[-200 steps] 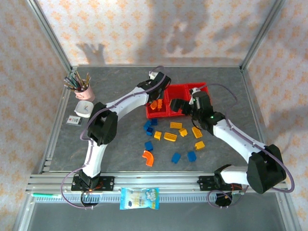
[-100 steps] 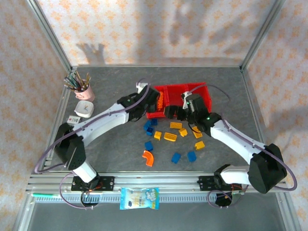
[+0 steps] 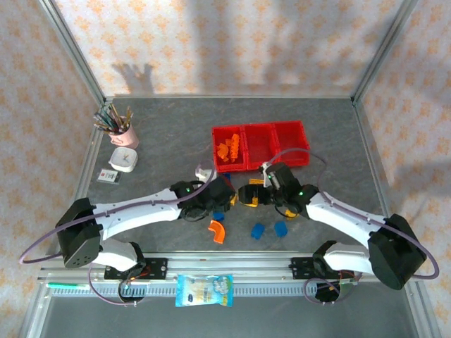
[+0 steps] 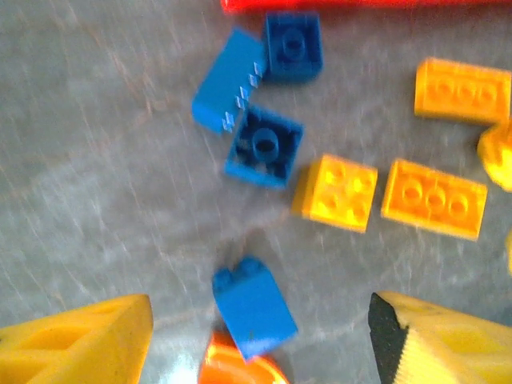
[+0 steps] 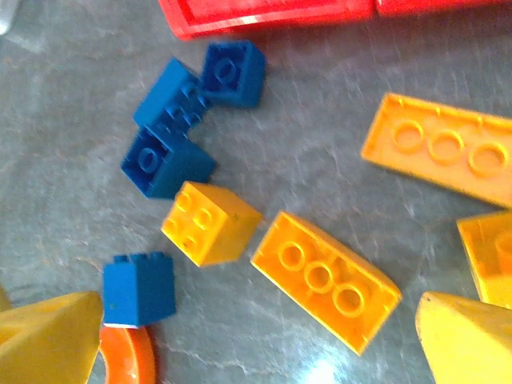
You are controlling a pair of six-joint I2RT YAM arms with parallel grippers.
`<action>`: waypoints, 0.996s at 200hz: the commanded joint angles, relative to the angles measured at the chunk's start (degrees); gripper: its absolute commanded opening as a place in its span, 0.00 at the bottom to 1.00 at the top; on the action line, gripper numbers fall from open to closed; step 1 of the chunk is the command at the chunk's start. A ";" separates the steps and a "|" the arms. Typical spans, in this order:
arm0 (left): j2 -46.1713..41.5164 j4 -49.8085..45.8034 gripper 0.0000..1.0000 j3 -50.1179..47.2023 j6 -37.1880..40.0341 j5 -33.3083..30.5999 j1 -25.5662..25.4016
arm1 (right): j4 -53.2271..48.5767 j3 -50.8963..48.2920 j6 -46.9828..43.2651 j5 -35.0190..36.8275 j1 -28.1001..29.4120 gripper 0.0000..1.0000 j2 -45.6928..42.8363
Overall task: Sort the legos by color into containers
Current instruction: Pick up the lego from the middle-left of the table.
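Hands both released, empty: left hand (image 4: 260, 340) low over blue lego (image 4: 254, 316) — right hand (image 5: 260, 342) over yellow lego (image 5: 324, 280) on table (image 5: 72, 200).

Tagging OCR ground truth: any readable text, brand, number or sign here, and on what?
No text reads clearly.
Blue-and-white packet: print too small to read.
Small card: red mark, too small to read.
White box beside it: nothing legible.
Yellow brick studs: no lettering legible.

Red containers (image 3: 259, 148), blue legos (image 4: 254, 306), yellow legos (image 4: 336, 192), orange legos (image 3: 218, 230), grey mottled table (image 3: 169, 141)
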 commanded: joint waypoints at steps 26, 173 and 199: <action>1.03 -1.17 0.80 -4.70 -10.83 3.89 -5.34 | 2.40 -2.27 1.94 0.16 0.16 1.00 -4.03; 12.18 6.21 0.74 -6.45 -13.13 8.85 -9.21 | 3.04 -3.45 2.23 1.22 -0.73 1.00 -4.40; 12.98 4.70 0.68 -6.55 -13.72 7.60 -9.24 | 3.10 -3.74 2.18 1.12 -1.00 1.00 -4.36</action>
